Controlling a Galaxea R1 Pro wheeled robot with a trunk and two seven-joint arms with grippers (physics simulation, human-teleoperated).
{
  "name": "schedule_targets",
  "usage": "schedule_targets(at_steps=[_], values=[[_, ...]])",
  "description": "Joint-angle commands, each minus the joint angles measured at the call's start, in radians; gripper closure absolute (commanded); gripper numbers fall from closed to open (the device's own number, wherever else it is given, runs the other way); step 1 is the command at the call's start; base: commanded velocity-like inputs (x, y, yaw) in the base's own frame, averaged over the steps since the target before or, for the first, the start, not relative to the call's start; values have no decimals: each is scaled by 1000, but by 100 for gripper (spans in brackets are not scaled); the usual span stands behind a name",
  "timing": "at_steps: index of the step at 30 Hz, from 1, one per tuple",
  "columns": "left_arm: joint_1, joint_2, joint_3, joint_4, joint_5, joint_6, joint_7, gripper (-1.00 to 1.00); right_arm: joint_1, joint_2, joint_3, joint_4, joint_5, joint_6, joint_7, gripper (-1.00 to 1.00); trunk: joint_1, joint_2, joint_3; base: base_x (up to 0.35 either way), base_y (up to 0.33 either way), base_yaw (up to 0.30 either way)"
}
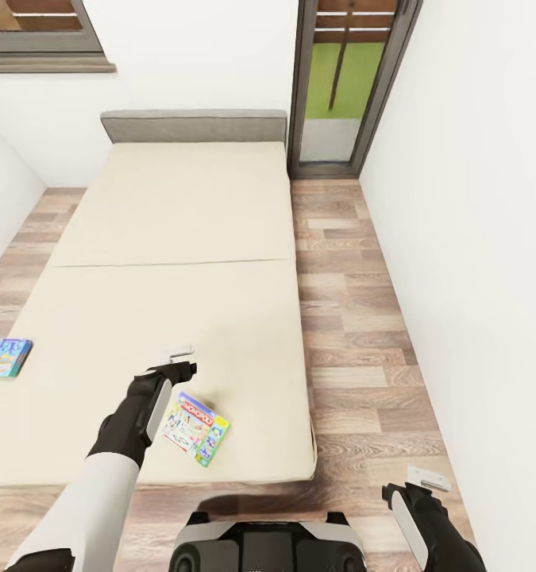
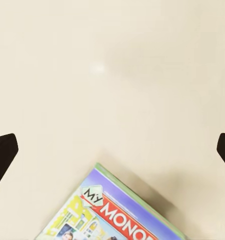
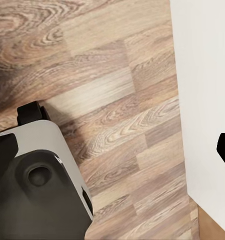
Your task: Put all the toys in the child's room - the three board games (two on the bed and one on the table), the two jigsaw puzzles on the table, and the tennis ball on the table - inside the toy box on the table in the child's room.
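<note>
Left claw (image 1: 182,356) spread wide and empty above the cream mattress bed (image 1: 180,238), just beyond the green-edged printed Monopoly game box (image 1: 194,428); 2nd, blue box (image 1: 6,357) lies far left; risk: closing on mattress, missing the flat box.

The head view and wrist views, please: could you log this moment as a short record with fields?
Setting: bed on a wood-plank floor
Green-edged board game: on the bed near its foot edge, beside the left gripper
Blue board game: on the bed's left side
Left gripper: open, above the mattress
Right gripper: low over the floor, state unclear
</note>
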State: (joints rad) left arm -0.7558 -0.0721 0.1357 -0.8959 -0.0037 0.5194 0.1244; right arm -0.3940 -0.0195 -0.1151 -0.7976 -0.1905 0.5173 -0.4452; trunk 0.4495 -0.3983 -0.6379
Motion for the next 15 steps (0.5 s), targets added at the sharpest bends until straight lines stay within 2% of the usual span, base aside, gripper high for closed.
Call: schedule_targets(at_steps=[1,15], values=[[0,-1,2,-1,0,5,1,-100,0,0,2,-2,-10,3,-7,-100,0,-2,-3,0,0,0],[1,-2,1,-1,1,5,1,-100,0,-1,1,1,-10,3,-7,-100,0,-2,-24,0,0,0]])
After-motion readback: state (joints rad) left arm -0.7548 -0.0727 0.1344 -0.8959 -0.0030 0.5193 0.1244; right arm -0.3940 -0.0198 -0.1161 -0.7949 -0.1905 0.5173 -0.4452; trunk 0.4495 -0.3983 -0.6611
